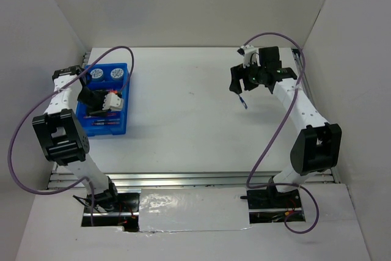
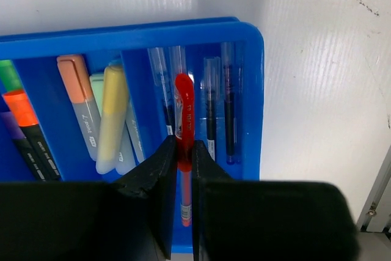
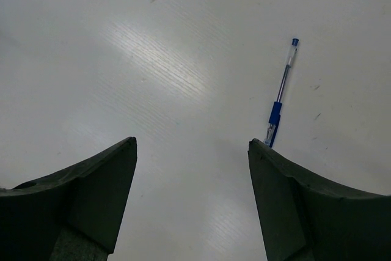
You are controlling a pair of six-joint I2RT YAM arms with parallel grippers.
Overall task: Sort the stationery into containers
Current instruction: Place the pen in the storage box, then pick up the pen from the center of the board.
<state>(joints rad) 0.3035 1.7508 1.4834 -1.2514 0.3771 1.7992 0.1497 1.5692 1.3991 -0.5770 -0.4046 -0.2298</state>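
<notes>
The bright-blue divided tray (image 1: 125, 99) sits at the table's left. My left gripper (image 2: 184, 148) hangs over it (image 1: 98, 107), shut on a red pen (image 2: 184, 108) that points along the pen compartment. Thin dark pens (image 2: 228, 102) lie in that compartment near the tray rim (image 2: 253, 35). Peach (image 2: 76, 84), yellow (image 2: 113, 114), green (image 2: 8, 74) and orange (image 2: 21, 111) highlighters lie in the compartments to the left. Two tape rolls (image 1: 96, 75) sit at the tray's far end. My right gripper (image 3: 192, 145) is open and empty above the table (image 1: 239, 80). A blue pen (image 3: 278, 99) lies on the table just past its right finger (image 3: 287, 181).
White walls close in the table on the left, right and back. The blue pen also shows in the top view (image 1: 243, 102), right of the table's middle. A purple cable (image 1: 269, 139) loops beside the right arm.
</notes>
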